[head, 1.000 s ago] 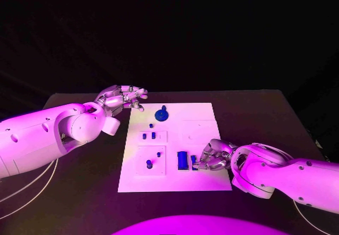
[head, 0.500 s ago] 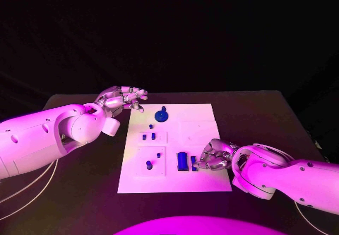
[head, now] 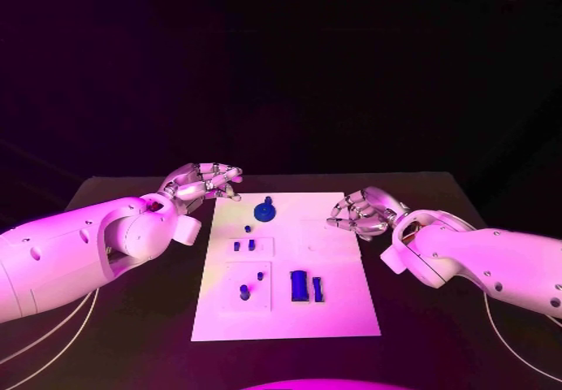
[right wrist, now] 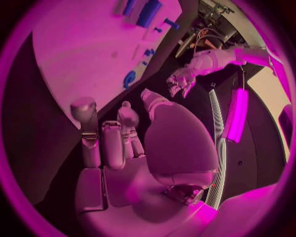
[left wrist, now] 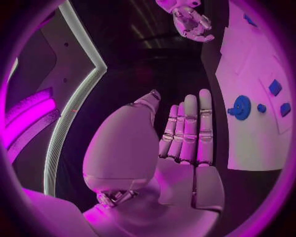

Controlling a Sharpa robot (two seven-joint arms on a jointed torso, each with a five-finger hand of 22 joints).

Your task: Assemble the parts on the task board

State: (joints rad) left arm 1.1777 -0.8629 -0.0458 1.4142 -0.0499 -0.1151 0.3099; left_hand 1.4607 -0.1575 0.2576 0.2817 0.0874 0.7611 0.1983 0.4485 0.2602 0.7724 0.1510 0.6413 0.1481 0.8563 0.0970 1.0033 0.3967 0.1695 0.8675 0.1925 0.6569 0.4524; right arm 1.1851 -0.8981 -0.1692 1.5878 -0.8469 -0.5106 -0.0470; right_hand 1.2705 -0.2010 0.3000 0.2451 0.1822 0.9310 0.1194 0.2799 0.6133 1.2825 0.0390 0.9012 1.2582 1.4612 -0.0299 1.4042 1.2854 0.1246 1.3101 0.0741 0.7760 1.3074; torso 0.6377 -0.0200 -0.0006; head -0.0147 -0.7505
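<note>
The small blue parts (head: pixel 245 244) on the task board (head: pixel 339 309) include short upright pegs in the head view, but are too small there to tell whether these stand in holes or loose. In the left wrist view the board's far side is cut off by the circle's rim. In the right wrist view the blue block (right wrist: pixel 148 12) is cut by the rim.
</note>
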